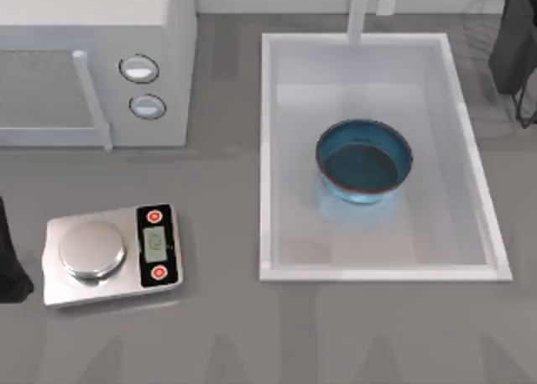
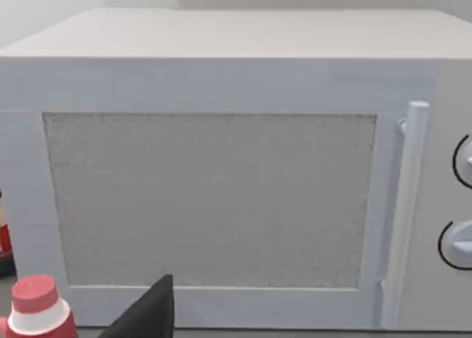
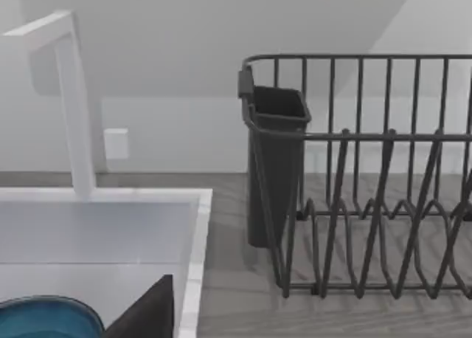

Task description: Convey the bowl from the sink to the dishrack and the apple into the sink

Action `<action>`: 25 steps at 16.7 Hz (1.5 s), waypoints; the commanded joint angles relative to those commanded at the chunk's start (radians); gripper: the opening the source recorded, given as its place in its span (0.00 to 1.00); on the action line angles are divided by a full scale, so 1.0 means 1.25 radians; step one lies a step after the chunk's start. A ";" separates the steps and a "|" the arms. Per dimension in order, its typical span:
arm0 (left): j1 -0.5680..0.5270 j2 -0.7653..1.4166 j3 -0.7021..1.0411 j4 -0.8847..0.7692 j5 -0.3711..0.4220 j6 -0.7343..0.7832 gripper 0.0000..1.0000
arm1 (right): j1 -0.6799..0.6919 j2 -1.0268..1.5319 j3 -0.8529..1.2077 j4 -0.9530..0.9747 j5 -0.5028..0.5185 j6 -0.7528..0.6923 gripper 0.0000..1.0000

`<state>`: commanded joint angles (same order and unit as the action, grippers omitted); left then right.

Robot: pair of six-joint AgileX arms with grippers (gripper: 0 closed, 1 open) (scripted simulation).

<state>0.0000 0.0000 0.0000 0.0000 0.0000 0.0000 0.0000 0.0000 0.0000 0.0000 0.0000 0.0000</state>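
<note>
Blue-glazed, the bowl (image 1: 363,162) sits upright inside the sink (image 1: 268,149), toward the faucet (image 1: 359,11) end, nothing touching it. From above, the right arm (image 1: 513,40) is out of sight, and the dishrack shows past the sink's far right corner; the right wrist view makes the rack's wires and cutlery cup (image 3: 274,168) plain. The left arm (image 1: 10,258) is parked left of the scale (image 1: 109,254), its wrist view facing the microwave (image 2: 221,168) and what may be a red-capped bottle (image 2: 37,308). Whether either pincer is spread, I cannot tell.
</note>
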 joint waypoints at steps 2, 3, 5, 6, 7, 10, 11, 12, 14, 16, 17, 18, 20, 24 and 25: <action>0.000 0.000 0.000 0.000 0.000 0.000 1.00 | 0.000 0.000 0.000 0.000 0.000 0.000 1.00; 0.000 0.000 0.000 0.000 0.000 0.000 1.00 | 0.001 0.006 0.007 -0.002 0.001 0.000 1.00; 0.000 0.000 0.000 0.000 0.000 0.000 1.00 | 0.005 0.040 0.043 -0.012 0.007 0.001 1.00; 0.000 0.000 0.000 0.000 0.000 0.000 1.00 | 0.009 0.069 0.074 -0.021 0.010 0.003 1.00; 0.000 0.000 0.000 0.000 0.000 0.000 1.00 | 0.014 0.108 0.112 -0.034 0.014 0.005 1.00; 0.000 0.000 0.000 0.000 0.000 0.000 1.00 | 0.038 0.265 0.260 -0.095 0.020 0.021 1.00; 0.000 0.000 0.000 0.000 0.000 0.000 1.00 | 0.049 0.334 0.320 -0.125 0.021 0.030 1.00; 0.000 0.000 0.000 0.000 0.000 0.000 1.00 | 0.062 0.408 0.382 -0.159 0.020 0.040 1.00; 0.000 0.000 0.000 0.000 0.000 0.000 1.00 | 0.089 0.570 0.513 -0.238 0.016 0.067 1.00; 0.000 0.000 0.000 0.000 0.000 0.000 1.00 | 0.119 0.750 0.652 -0.331 0.007 0.100 1.00; 0.000 0.000 0.000 0.000 0.000 0.000 1.00 | 0.135 0.844 0.722 -0.382 0.003 0.119 1.00; 0.000 0.000 0.000 0.000 0.000 0.000 1.00 | 0.152 0.941 0.794 -0.434 -0.003 0.139 1.00; 0.000 0.000 0.000 0.000 0.000 0.000 1.00 | 0.186 1.136 0.939 -0.540 -0.012 0.180 1.00; 0.000 0.000 0.000 0.000 0.000 0.000 1.00 | 0.255 1.510 1.244 -0.740 -0.022 0.262 1.00; 0.000 0.000 0.000 0.000 0.000 0.000 1.00 | 0.272 1.593 1.323 -0.783 -0.020 0.281 1.00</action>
<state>0.0000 0.0000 0.0000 0.0000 0.0000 0.0000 0.3405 1.9915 1.6540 -0.9790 -0.0256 0.3518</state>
